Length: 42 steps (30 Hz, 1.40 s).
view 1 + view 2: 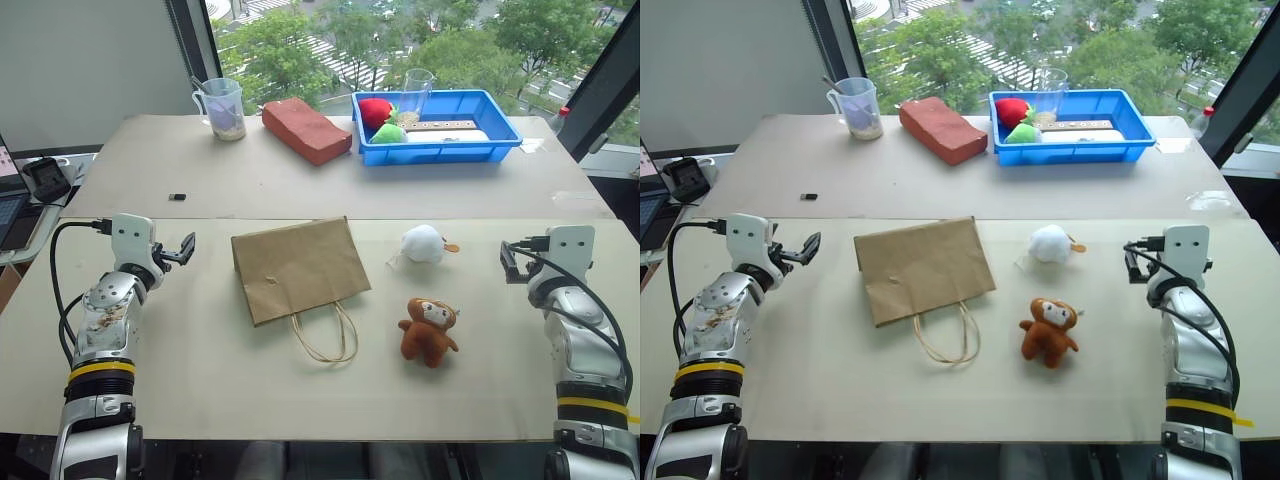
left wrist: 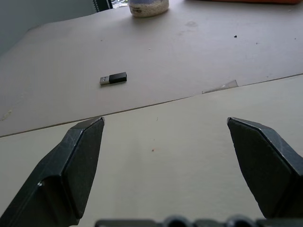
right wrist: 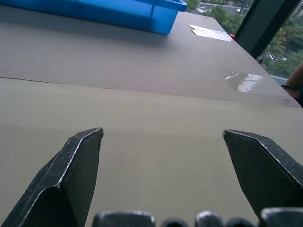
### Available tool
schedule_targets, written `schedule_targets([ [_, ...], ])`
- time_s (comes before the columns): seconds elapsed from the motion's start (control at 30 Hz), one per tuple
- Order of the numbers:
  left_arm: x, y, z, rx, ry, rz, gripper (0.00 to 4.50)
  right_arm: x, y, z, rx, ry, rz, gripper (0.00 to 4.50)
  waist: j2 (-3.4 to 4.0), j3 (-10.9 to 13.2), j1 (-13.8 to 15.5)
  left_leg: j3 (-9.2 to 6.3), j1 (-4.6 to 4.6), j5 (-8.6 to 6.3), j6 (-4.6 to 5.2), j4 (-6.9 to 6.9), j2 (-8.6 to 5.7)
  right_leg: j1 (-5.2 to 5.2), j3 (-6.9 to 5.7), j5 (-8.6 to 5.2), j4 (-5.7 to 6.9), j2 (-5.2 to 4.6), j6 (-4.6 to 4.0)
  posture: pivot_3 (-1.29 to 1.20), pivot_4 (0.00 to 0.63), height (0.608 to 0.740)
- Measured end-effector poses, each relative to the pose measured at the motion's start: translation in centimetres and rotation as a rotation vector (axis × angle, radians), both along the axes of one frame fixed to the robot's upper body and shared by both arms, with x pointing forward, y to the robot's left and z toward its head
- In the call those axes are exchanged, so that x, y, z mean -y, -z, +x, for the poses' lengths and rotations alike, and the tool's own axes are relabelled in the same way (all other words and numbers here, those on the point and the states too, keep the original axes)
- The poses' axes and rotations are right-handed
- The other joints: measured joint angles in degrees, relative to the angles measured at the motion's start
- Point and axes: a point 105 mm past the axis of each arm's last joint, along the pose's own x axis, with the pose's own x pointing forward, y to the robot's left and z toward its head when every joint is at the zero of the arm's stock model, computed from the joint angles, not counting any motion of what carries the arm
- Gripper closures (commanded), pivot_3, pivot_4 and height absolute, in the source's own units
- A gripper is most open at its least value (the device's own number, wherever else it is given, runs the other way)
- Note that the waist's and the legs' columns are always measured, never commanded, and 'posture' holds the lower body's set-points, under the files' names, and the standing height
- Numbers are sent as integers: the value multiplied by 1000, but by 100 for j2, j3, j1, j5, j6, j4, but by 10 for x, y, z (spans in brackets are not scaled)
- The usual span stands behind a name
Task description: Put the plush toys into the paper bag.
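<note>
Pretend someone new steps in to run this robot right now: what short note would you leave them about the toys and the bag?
Left claw: open, empty, left of the bag.
Right claw: open, empty, right of the toys.
Flat brown kraft paper bag: lying on the table, string handles toward the robot.
Round white plush ball with an orange part: on the table, right of the bag.
Brown plush monkey with a white face: on the table, nearer the robot than the ball.
Done: nothing; both toys are outside the bag.
Left: open the bag, put both toys in.

Two pale tables (image 1: 300, 180) pushed together, large window (image 1: 420, 40) behind, green trees outside, daylight
</note>
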Motion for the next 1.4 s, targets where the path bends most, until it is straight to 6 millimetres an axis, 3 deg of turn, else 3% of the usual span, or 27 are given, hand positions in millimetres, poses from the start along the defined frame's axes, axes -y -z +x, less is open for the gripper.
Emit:
schedule_targets([
  [0.23,0,-6,-2,20,18,-4,83,-2,-7,4,15,-11,-2,0,0,0,-6,0,0,0,0,0,0,0,0,0,1,0,0,0,150,740],
  [0.43,10,-54,-12,93,213,30,83,-6,-20,7,19,-84,-41,0,0,0,-7,0,-5,0,0,0,0,-3,0,0,0,0,0,0,150,740],
  [0.53,38,-82,-18,103,419,130,83,-24,-37,9,30,-225,-47,0,0,1,-2,0,-5,0,0,0,0,2,0,0,-4,0,0,0,150,740],
  [0.63,94,-96,-31,74,753,310,83,-67,-60,1,27,-511,-36,0,3,1,9,0,-4,0,0,1,0,10,-1,-1,-9,0,1,0,150,740],
  [0.73,141,-83,-50,16,1046,421,83,-105,-75,-20,-24,-776,-51,0,4,1,5,0,-3,-8,13,0,2,13,-4,-2,-11,1,3,0,150,740],
  [0.93,193,-46,-76,-63,1384,536,83,-152,-64,-59,-188,-1074,-11,0,2,2,5,-1,-9,-11,19,6,3,12,-4,-2,-16,4,3,0,150,740],
  [1.23,214,-10,-101,-126,1607,647,83,-189,-58,-104,-326,-1275,13,0,1,3,72,-2,-10,-11,20,8,3,14,-6,-3,-17,4,3,0,150,740],
  [1.4,220,4,-101,-135,1640,671,83,-198,-55,-111,-333,-1280,21,0,0,3,132,-2,-5,-11,19,13,3,18,-6,-3,-15,4,3,0,150,740],
])
